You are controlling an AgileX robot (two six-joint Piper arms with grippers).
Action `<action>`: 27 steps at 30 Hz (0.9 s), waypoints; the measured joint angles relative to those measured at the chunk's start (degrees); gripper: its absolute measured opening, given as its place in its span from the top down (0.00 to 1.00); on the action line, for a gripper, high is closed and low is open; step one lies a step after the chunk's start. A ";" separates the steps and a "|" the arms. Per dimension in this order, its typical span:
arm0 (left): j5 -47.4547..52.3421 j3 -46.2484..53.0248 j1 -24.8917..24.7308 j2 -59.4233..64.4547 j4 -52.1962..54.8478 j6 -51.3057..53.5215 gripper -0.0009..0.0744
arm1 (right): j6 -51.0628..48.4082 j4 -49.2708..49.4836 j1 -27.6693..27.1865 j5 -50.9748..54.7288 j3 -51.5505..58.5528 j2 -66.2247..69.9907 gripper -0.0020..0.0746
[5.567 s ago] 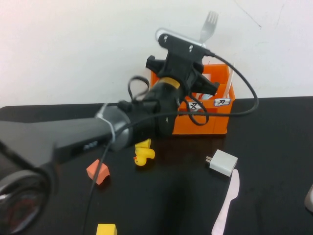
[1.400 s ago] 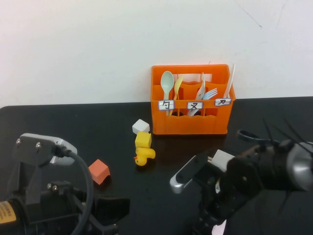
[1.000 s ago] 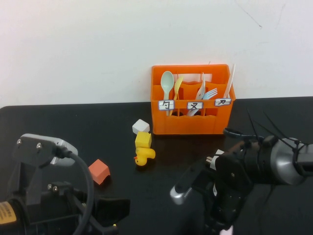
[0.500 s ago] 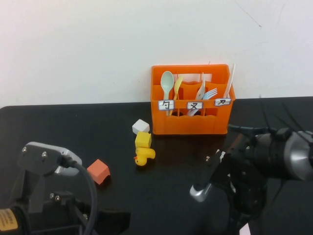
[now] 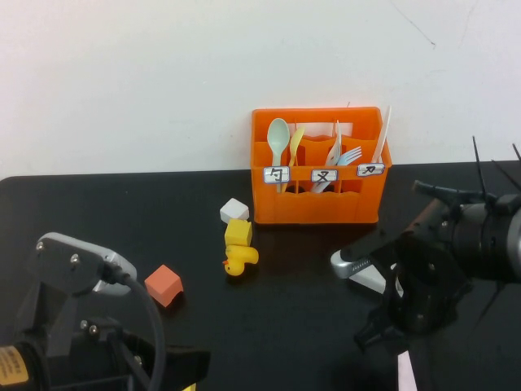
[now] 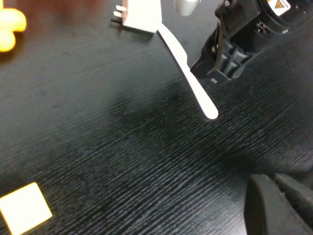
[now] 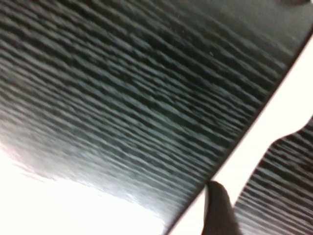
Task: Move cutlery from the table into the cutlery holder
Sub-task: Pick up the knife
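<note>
One pink knife (image 6: 188, 73) left on the worktop (image 5: 98, 212); one orange holder (image 5: 317, 199). Right claw (image 5: 383, 330) hovers low beside it, can't tell its fingers; left claw (image 6: 281, 203) sits together at the near edge.

The right hand (image 5: 383, 330) hangs low over the tabletop (image 5: 285, 309), a pink knife (image 5: 404, 371) just beside it.

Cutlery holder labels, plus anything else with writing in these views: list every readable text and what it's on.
Cutlery holder, left label: "勺"
Middle label: "叉"
Right label: a black character, too blurred to read
Right hand, low beside the pink knife: yellow warning sticker, print too small to read
Left hand, parked near the table's front: no text visible
</note>
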 joint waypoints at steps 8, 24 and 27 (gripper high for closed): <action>-0.32 0.00 0.00 0.00 0.91 0.00 0.99 | 7.33 1.58 0.00 -10.56 9.49 0.00 0.44; -1.38 0.00 0.00 0.00 0.91 0.00 0.99 | 9.49 1.69 0.00 -14.56 12.09 0.90 0.49; -1.38 0.00 0.00 0.00 0.91 0.00 0.99 | 9.39 1.69 0.00 -14.09 12.09 0.90 0.50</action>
